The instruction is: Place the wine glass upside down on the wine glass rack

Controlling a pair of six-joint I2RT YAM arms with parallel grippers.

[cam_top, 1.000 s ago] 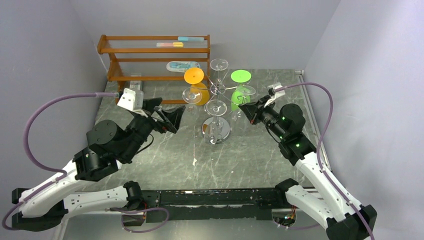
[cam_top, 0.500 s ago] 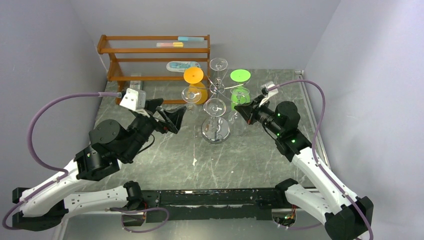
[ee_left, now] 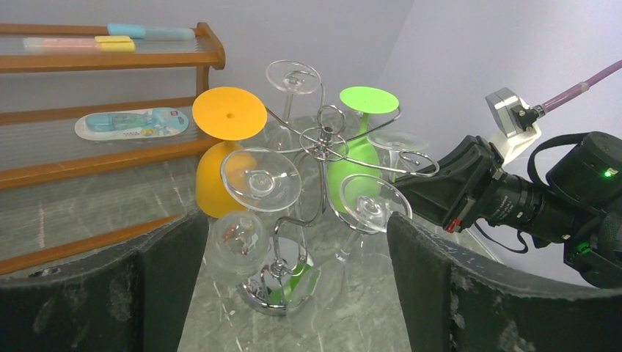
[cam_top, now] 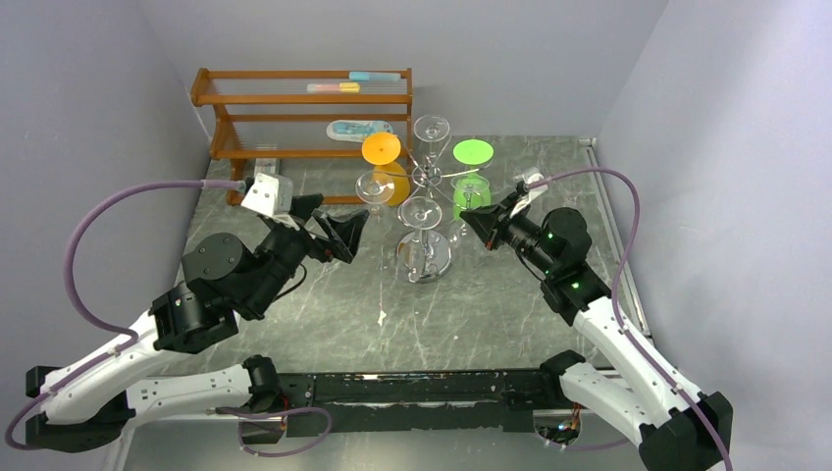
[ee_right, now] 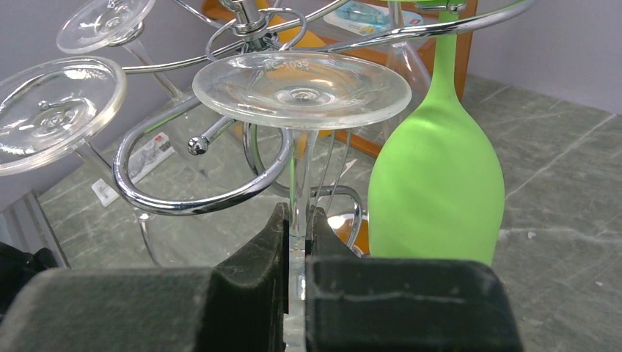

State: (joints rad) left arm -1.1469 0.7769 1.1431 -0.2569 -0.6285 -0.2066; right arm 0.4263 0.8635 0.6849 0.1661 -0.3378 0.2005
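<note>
Just above right pincer [ee_right: 297, 220], clenched on stem of inverted wine glass [ee_right: 301, 88], foot clears wine glass rack [ee_right: 191, 202] loop; ease stem inside, lower gently. Left pincer [ee_left: 293, 249] released.

Clear glass [ee_right: 301, 88] is upside down, foot up, its stem pinched in my right gripper [ee_right: 296, 224]. The foot is just above a curled arm of the chrome rack [cam_top: 429, 175]; contact unclear. Rack stands upright on its round mirror base.
</note>
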